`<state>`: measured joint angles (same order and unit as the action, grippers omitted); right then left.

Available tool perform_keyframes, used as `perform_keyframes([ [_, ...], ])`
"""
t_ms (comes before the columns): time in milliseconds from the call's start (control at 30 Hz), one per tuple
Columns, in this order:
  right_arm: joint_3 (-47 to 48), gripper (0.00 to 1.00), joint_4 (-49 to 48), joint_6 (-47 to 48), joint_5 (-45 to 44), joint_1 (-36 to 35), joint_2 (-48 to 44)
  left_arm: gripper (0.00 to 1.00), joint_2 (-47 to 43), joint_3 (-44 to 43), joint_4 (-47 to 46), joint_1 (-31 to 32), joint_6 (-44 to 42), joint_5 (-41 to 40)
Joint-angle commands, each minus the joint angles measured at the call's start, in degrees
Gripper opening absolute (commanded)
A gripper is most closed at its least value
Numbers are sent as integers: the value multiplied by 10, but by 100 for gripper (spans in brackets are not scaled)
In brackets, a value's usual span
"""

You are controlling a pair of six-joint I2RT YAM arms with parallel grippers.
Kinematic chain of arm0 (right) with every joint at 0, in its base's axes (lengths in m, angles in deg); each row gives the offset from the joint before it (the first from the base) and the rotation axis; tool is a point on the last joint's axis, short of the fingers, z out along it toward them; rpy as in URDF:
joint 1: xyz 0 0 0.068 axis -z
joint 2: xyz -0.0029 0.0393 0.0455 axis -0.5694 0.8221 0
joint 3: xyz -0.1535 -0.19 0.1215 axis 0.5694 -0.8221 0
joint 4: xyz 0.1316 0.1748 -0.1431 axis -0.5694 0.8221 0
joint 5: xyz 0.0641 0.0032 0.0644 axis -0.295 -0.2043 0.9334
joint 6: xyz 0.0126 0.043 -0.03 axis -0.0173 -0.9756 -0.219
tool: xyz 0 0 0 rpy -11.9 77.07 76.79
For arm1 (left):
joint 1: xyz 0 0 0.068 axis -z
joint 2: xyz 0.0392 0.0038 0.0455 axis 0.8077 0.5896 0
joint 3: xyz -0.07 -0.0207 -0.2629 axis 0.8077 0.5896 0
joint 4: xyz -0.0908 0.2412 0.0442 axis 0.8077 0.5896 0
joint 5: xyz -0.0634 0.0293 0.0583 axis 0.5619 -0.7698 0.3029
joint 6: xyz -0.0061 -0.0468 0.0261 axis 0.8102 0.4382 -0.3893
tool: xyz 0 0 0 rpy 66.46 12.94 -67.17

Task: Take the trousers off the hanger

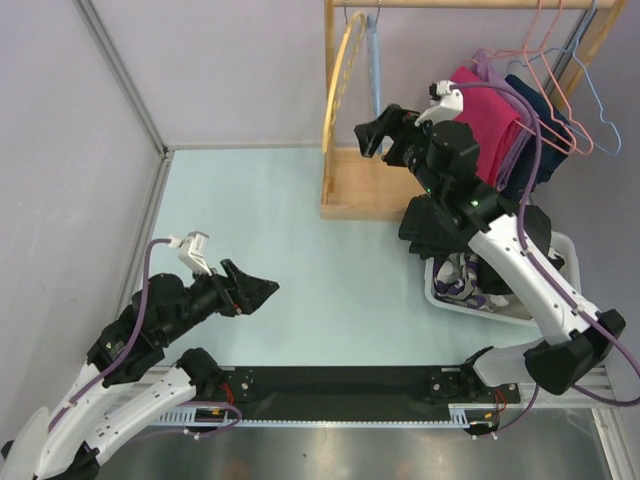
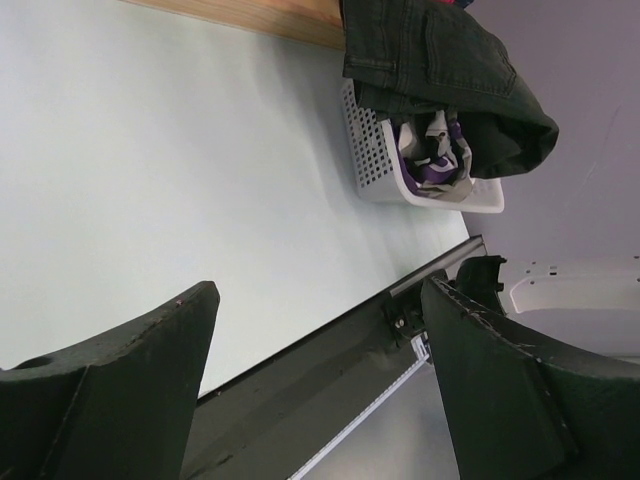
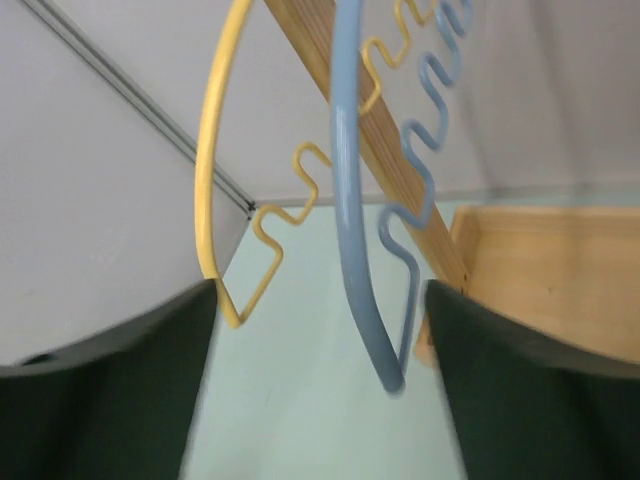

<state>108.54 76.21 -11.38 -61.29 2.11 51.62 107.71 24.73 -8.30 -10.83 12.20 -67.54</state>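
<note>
Right pincer (image 1: pixel 366 140) gaping, empty, facing bare yellow wire hanger (image 3: pixel 203 170) and blue wire hanger (image 3: pixel 350 200); left pincer (image 1: pixel 265 298) same. Black denim trousers (image 2: pixel 440 70) lie ungripped over white mesh basket (image 2: pixel 370 160): removal likely done.

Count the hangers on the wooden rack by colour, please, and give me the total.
Yellow hanger: 1
Blue hanger: 1
Pale blue hanger: 1
Pink hanger: 2
Total: 5
The purple loop over the folded clothes is left out: I cannot tell whether it is a hanger or a cable.
</note>
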Motion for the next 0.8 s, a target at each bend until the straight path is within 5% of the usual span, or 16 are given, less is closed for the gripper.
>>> perform_keyframes([
  [0,8,100,158,-1,-91,-21,-59,88,11,-23,-16,0,-20,31],
  [367,-197,100,335,-107,-226,-129,-310,93,28,5,-63,0,-14,71],
  [767,-415,100,181,-210,-251,-333,-288,94,6,121,-142,0,44,144],
])
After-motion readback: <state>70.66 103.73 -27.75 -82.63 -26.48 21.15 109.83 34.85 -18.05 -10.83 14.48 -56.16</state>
